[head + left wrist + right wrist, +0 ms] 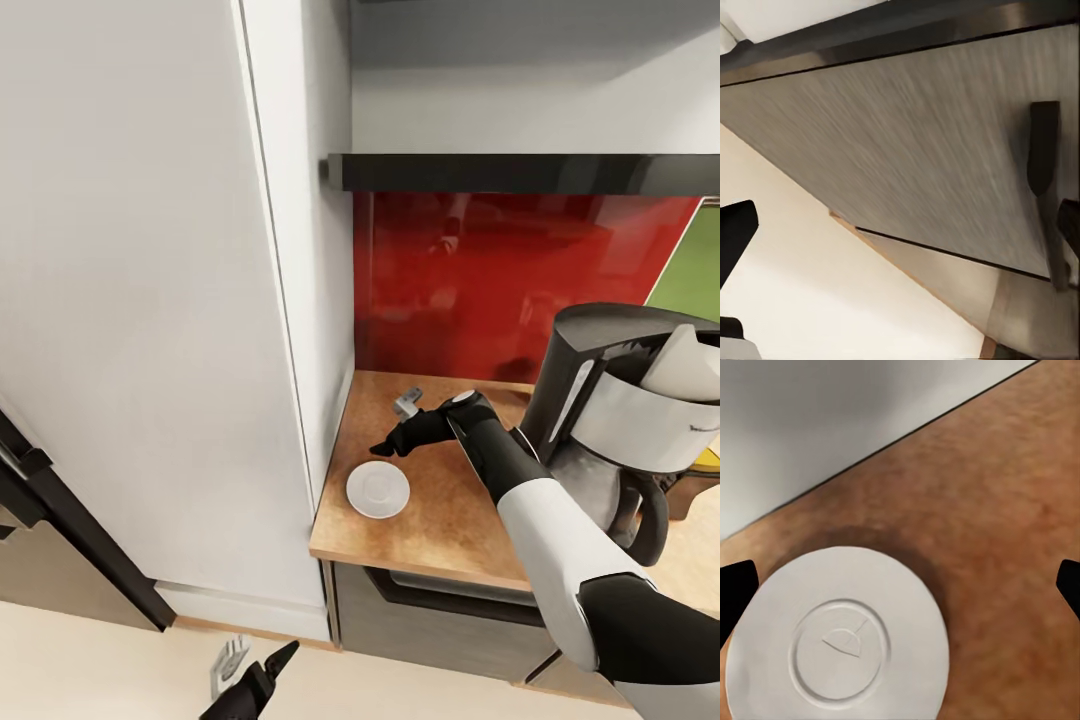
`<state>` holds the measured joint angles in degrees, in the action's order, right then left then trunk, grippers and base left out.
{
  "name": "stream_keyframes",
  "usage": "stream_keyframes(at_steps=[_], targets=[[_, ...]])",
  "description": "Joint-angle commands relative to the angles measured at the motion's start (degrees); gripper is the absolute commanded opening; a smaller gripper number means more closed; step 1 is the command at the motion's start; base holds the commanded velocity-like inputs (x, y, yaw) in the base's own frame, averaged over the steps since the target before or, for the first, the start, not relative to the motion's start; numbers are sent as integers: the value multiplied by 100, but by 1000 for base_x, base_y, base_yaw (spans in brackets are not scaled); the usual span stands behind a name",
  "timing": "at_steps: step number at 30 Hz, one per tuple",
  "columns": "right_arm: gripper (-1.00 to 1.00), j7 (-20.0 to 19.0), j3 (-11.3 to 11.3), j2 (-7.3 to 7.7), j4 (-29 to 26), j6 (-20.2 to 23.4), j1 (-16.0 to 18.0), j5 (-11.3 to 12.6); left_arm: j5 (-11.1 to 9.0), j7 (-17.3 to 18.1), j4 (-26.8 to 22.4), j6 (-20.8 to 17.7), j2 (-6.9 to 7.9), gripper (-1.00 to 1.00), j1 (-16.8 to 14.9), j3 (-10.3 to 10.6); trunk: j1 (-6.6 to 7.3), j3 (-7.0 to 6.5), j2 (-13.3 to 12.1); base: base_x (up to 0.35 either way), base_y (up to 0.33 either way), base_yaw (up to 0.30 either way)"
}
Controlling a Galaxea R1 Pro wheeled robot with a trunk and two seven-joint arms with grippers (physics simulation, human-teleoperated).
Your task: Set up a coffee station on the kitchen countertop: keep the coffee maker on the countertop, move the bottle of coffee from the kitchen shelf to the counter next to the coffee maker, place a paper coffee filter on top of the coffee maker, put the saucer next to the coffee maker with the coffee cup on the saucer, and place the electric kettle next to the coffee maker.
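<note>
Low at the near edge of the head view hangs the left tool (262,668), fingers spread and empty, over pale floor. Up on the bench (450,520) the saucer (378,489) lies flat and bare near the left end, beside the tall white cabinet (150,300). Just above and beyond it hovers the right tool (398,428) (wide open, holding nothing). Right of that arm stands the coffee maker (620,420), a white paper filter (685,365) on top. Behind runs a red wall panel (480,280) under a black shelf (520,172).
</note>
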<state>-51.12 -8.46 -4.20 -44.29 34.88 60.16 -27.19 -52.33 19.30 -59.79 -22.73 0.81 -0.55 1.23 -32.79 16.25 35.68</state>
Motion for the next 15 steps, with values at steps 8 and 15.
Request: stream_keyframes(at_steps=[8,15], targets=[[100,-47,-9,-2,35,30,4,-42,-58,38,-11,-38,-66,100,-6,8,-2,9,8,0,0,0],[100,-74,-7,6,146,36,0,-39,-58,131,-13,-39,-88,100,-6,23,-2,9,8,0,0,0]])
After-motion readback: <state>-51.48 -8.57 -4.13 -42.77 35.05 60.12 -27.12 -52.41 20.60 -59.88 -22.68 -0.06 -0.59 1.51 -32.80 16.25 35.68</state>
